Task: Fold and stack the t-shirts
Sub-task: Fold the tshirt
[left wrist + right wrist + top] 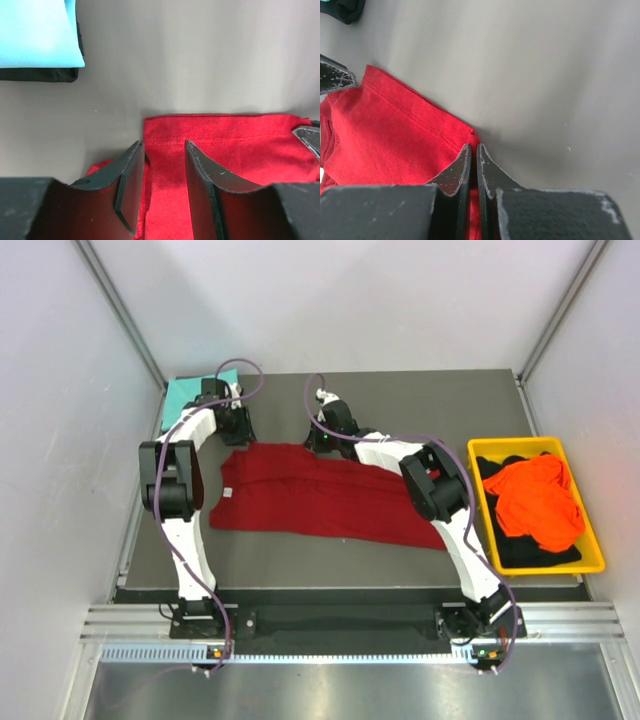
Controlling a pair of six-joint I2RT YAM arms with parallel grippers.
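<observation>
Right tool (474, 162) pinches a corner of the dark red t-shirt (385, 135).

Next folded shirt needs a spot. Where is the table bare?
Bare: the far right, behind the red shirt up to the bin; and the near strip in front of that shirt. Crowded: the far left by the teal shirt, and the middle.

Left arm (178, 480): reaches forward, elbow raised, wrist tipped down.
Left gripper (164, 147): jaws apart, fingers pointing down.
Right arm (435, 485): stretches forward and inward, wrist low.
Right gripper (473, 147): jaws pinched together on red tee (395, 135) edge.
</observation>
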